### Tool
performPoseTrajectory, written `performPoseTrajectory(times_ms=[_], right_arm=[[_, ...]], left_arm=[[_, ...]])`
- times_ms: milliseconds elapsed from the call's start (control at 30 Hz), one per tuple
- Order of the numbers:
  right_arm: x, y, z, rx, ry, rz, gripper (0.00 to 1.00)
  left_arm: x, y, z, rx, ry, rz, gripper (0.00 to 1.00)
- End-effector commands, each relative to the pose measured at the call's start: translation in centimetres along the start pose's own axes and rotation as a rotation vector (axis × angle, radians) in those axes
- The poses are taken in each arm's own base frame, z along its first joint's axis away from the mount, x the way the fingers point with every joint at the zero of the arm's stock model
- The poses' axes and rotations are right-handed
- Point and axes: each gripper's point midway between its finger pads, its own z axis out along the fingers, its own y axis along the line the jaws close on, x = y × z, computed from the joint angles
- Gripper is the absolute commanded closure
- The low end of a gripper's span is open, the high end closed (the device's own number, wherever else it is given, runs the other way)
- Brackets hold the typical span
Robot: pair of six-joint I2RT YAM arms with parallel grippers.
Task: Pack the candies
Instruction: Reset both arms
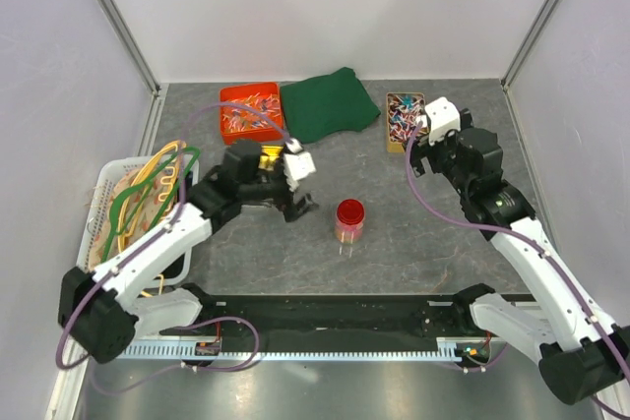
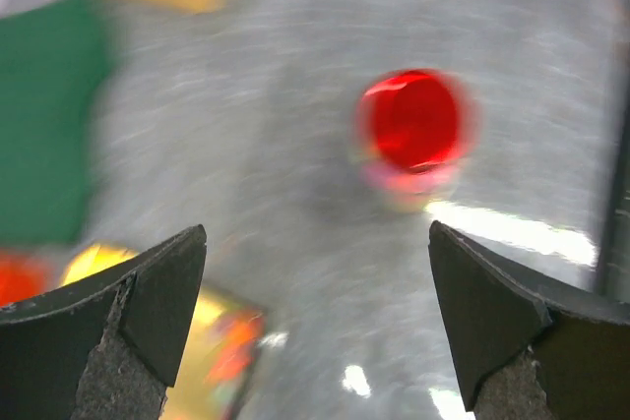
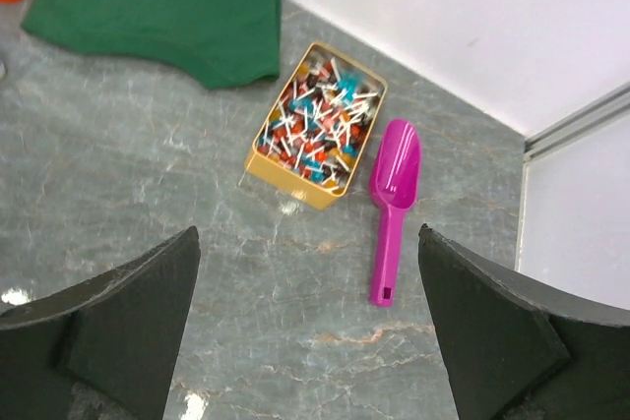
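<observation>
Small orange and green pieces, blurred, lie in a yellow tray point(image 2: 212, 317) at the lower left of the left wrist view; these look like the candies point(image 2: 231, 341). From above, that tray point(image 1: 266, 156) is mostly hidden under my left arm. A small jar with a red lid point(image 1: 349, 215) point(image 2: 411, 125) stands mid-table. My left gripper point(image 1: 300, 207) point(image 2: 317, 233) hangs open and empty just left of the jar. My right gripper point(image 1: 417, 148) point(image 3: 308, 233) is open and empty over bare table, near a magenta scoop point(image 3: 391, 204).
A yellow tray of lollipops sits at the back right. A green cloth point(image 1: 330, 105) point(image 3: 167, 2) and an orange bin of slim wrapped sweets point(image 1: 250, 110) lie at the back. A white basket with hangers point(image 1: 138, 199) stands at the left.
</observation>
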Motion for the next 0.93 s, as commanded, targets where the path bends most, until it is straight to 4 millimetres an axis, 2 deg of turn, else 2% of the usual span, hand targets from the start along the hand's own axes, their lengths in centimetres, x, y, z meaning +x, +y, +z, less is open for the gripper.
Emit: performPoseTrajectory(times_ms=[0, 67, 133, 200, 267, 333, 367, 433, 667, 900], right_arm=[[-2.9, -2.1, -1.8, 0.104, -0.137, 0.088, 0.02], [-3.9, -3.3, -2.8, 0.162, -0.186, 0.113, 0.02], [-4.2, -5.1, -3.9, 0.259, -0.206, 0.139, 0.02], [-5.2, -6.7, -5.5, 0.34, -0.259, 0.164, 0.02], [-6.1, -8.6, -7.6, 0.439, -0.315, 0.196, 0.02], [-5.5, -9.4, -8.4, 0.49, -0.31, 0.183, 0.02], [-6.4, -9.9, -9.3, 0.508, -0.361, 0.193, 0.02], [-6.9, -10.0, -9.8, 0.507, -0.379, 0.195, 0.02], [-9.6, -9.7, -9.9, 0.442, -0.416, 0.151, 0.02], [-9.6, -9.1, -9.4, 0.411, -0.414, 0.13, 0.02]], left_arm=[[-2.3, 8.8, -7.1, -0.381, -0.075, -0.085, 0.0], [-2.4, 12.2, -9.7, -0.577, -0.082, -0.101, 0.0], [-2.4, 15.0, -13.2, -0.789, -0.09, -0.15, 0.0], [-3.4, 16.1, -15.8, -0.896, -0.132, -0.139, 0.0], [-3.6, 16.4, -17.3, -0.953, -0.149, -0.128, 0.0], [-4.0, 16.5, -19.2, -1.01, -0.163, -0.122, 0.0], [-3.9, 16.6, -19.6, -1.022, -0.166, -0.119, 0.0], [-4.2, 16.4, -21.1, -1.061, -0.194, -0.117, 0.0], [-4.5, 16.4, -21.8, -1.082, -0.212, -0.131, 0.0], [-5.0, 16.8, -21.6, -1.075, -0.217, -0.133, 0.0]])
